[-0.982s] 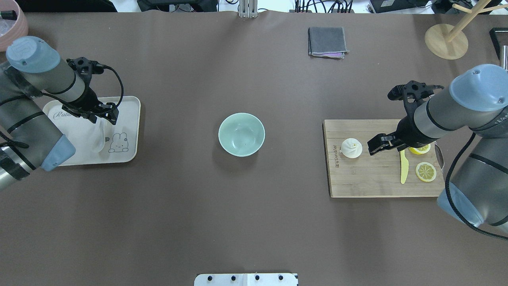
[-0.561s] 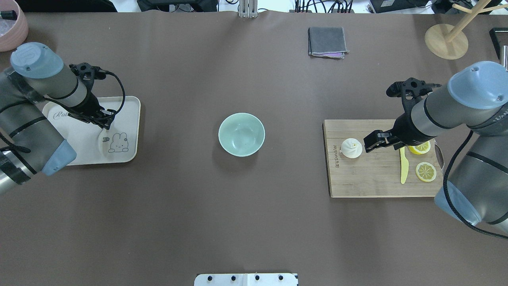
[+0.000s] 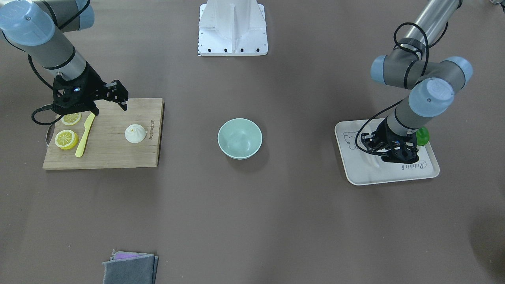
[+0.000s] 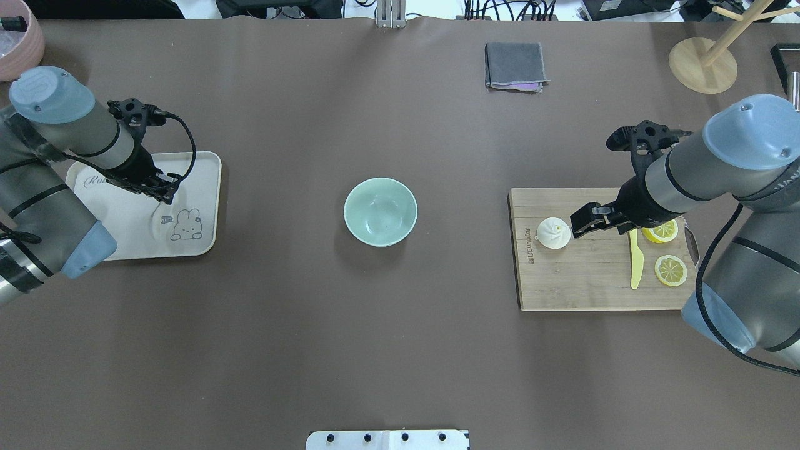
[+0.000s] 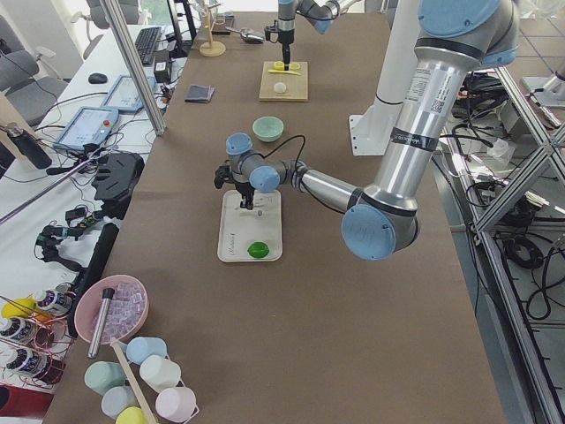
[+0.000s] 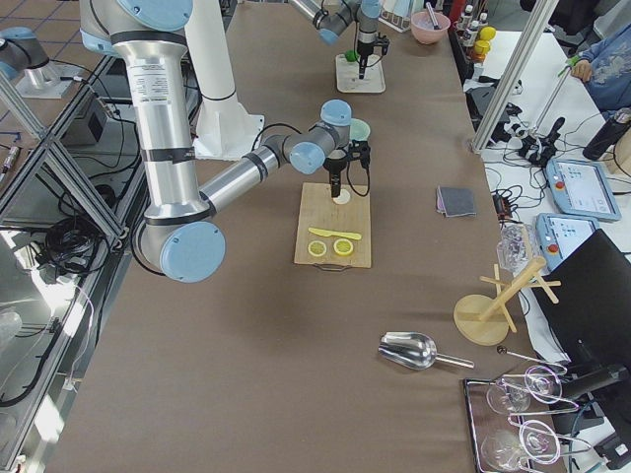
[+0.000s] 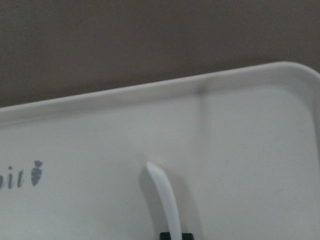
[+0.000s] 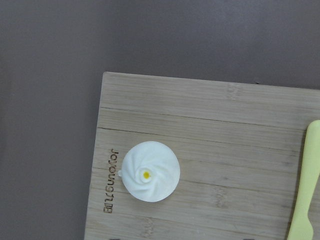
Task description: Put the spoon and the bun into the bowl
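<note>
The white spoon (image 4: 159, 220) lies on the cream tray (image 4: 203, 164) at the left. My left gripper (image 4: 166, 191) points down at the spoon's handle. In the left wrist view the handle (image 7: 163, 196) runs into the closed fingertips at the bottom edge. The white bun (image 4: 554, 233) sits on the wooden cutting board (image 4: 587, 284), and also shows in the right wrist view (image 8: 151, 171). My right gripper (image 4: 584, 220) is open and empty, held above the board just right of the bun. The mint-green bowl (image 4: 380, 211) stands empty mid-table.
A yellow knife (image 4: 636, 262) and two lemon slices (image 4: 670, 270) lie on the board's right part. A green object (image 3: 423, 136) sits on the tray. A folded grey cloth (image 4: 515, 65), a wooden stand (image 4: 703, 62) and a pink bowl (image 4: 19, 37) are at the far edge.
My left gripper closed on the spoon's handle. My right gripper barely moved above the board, beside the bun.
</note>
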